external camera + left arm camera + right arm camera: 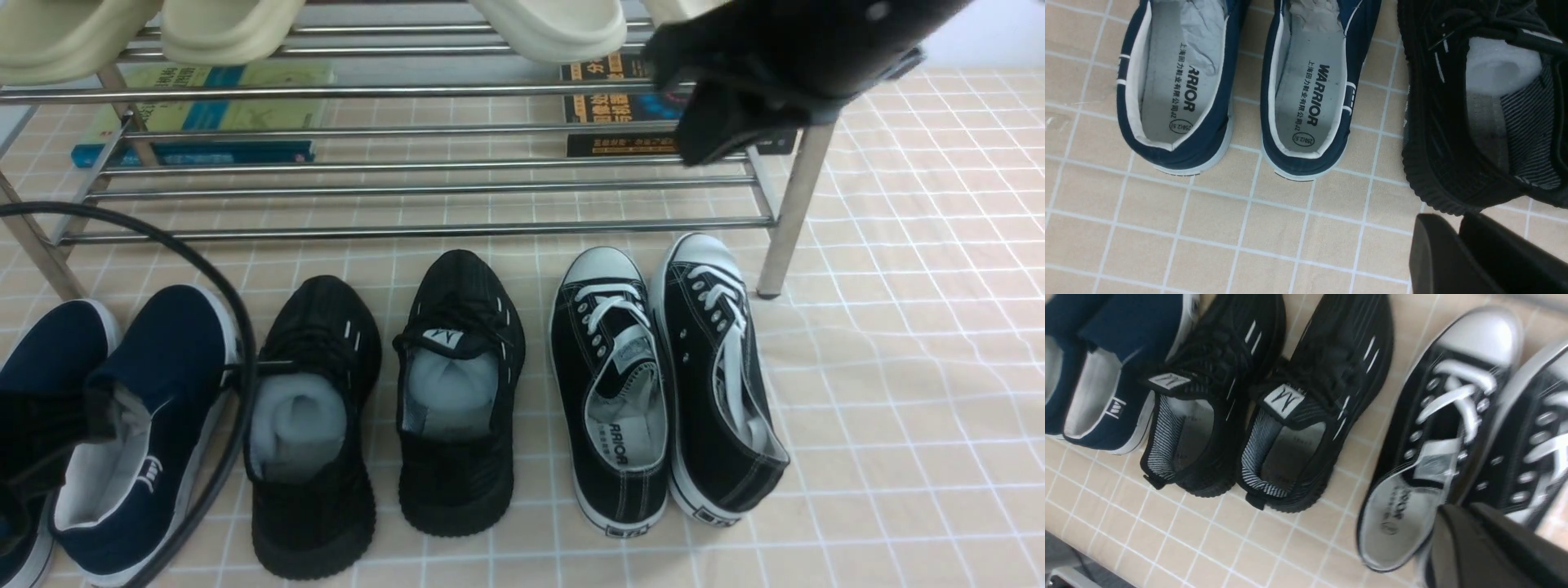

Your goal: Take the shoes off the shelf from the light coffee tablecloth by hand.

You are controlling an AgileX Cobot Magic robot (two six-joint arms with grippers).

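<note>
The two black knit shoes (314, 490) (461, 490) stand side by side on the light coffee tablecloth (898, 367), toes toward the shelf (424, 229), white paper inside. Nothing lies on the shelf's lowest bars. In the left wrist view my left gripper (1455, 220) hovers just behind the heel of one black shoe (1437, 122), fingers nearly together and holding nothing. My right gripper (1457, 510) is shut and empty above the heels of the canvas sneakers. In the front view it hangs high at the shelf's right end (710, 122). Both black shoes (1216, 347) (1339, 347) also show in the right wrist view.
Navy slip-ons (163, 367) stand left of the black pair, and black canvas sneakers (612, 457) with white toe caps stand right of it. Cream slippers (229, 28) sit on the upper tier. Books (204, 122) lie behind the shelf. A black cable (237, 351) loops over the navy shoes.
</note>
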